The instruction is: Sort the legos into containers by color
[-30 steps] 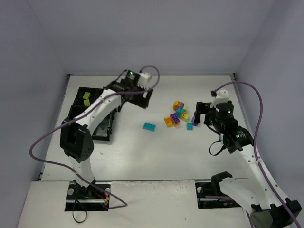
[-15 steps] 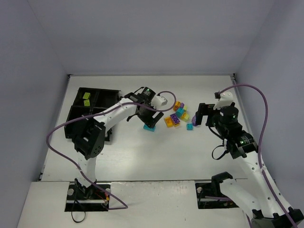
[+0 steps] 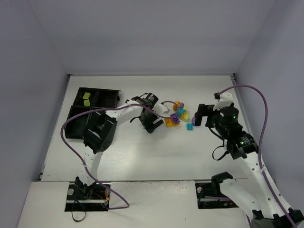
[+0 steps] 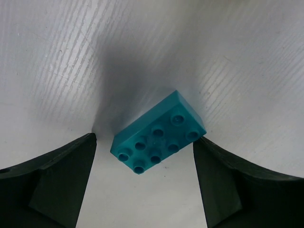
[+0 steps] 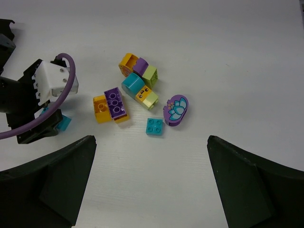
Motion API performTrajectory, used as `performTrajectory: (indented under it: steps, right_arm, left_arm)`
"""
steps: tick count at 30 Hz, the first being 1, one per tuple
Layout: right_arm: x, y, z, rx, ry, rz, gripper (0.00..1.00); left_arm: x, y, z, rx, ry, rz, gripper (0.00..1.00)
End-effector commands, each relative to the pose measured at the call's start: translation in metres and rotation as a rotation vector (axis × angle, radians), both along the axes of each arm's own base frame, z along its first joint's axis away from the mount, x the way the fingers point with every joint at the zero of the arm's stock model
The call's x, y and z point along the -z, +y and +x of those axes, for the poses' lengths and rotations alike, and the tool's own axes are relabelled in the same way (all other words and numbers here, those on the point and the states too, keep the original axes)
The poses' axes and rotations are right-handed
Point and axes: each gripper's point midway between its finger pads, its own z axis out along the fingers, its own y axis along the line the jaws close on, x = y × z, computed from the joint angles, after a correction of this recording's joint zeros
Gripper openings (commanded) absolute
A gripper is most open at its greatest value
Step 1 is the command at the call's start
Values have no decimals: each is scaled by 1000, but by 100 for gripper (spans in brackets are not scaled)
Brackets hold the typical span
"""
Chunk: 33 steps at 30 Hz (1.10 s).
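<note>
Left gripper [image 3: 151, 124]: it is lowered to the bench [image 3: 142, 156] near the middle, just left of the pile. Its two fingers [image 4: 52, 185] are spread apart, one on each side of a brick, and they grasp nothing.

Cyan brick [image 4: 159, 134]: a piece with two rows of four studs. It lies flat on the bench with the studs up, turned diagonally between the left fingers. One corner comes very near the finger at the right of the wrist view; if they touch, I cannot tell.

Right gripper [image 3: 200, 115]: it hangs above the bench toward the right edge, just right of the pile. Its fingers [image 5: 47, 190] are wide apart, with nothing between them.

Pile [image 3: 178, 113]: loose legos on the bench between the two grippers, a little toward the far edge.

Orange brick [image 5: 100, 110]: at the left side of the pile, with a purple brick [image 5: 115, 102] beside it, sitting on top of another orange one.

Far cluster: orange, purple, yellow-green and cyan pieces pressed together.

Oval purple piece [image 5: 175, 110]: at the right side of the pile, lying flat, with a cyan flower print on top.

Small cyan brick [image 5: 154, 127]: a square piece at the near side of the pile, just beside the oval one but apart from it.

Tray [image 3: 107, 91]: black, along the left edge near the far-left corner, partly covered by the left arm.

Yellow-green bricks [image 3: 86, 95]: two, both in the far-left compartment of the tray.
</note>
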Motion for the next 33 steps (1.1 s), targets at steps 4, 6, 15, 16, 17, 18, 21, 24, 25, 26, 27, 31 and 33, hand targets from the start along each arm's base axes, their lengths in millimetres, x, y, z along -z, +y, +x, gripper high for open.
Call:
performTrajectory:
  steps: [4, 6, 15, 16, 17, 18, 21, 24, 25, 26, 27, 31, 33]
  right_arm:
    - [-13, 5, 3, -11, -43, 25, 100]
    - [-12, 5, 4, -12, -38, 22, 100]
    - [-10, 5, 7, -8, -28, 16, 100]
    - [-9, 5, 7, -9, -25, 13, 100]
    - [-10, 6, 8, -10, -28, 12, 100]
    - [-11, 5, 8, -8, -28, 12, 100]
    - [-10, 6, 9, -10, -23, 15, 100]
    - [-7, 8, 12, -13, -11, 14, 100]
    - [-6, 8, 13, -12, -5, 12, 100]
    - [-5, 8, 13, -12, -3, 11, 100]
    - [-4, 8, 14, -12, 1, 8, 100]
    - [-5, 8, 15, -9, 0, 4, 100]
    - [-4, 7, 14, -5, -1, 3, 100]
  left_arm:
    - [-21, -10, 21, 9, -97, -47, 70]
    - [-17, -12, 17, 10, -79, -56, 43]
    - [-74, 11, 38, -202, -146, -203, 0]
    - [-83, 18, 45, -250, -172, -230, 0]
    - [-111, 28, 51, -329, -214, -284, 0]
    - [-123, 52, 65, -414, -250, -297, 0]
    - [-162, 110, 92, -630, -363, -323, 0]
    - [-181, 151, 110, -749, -432, -285, 0]
    - [-183, 173, 121, -813, -453, -262, 0]
    - [-182, 181, 126, -833, -451, -257, 0]
    - [-178, 188, 131, -852, -442, -248, 2]
    - [-159, 218, 155, -951, -409, -217, 3]
    - [-149, 223, 168, -971, -404, -202, 5]
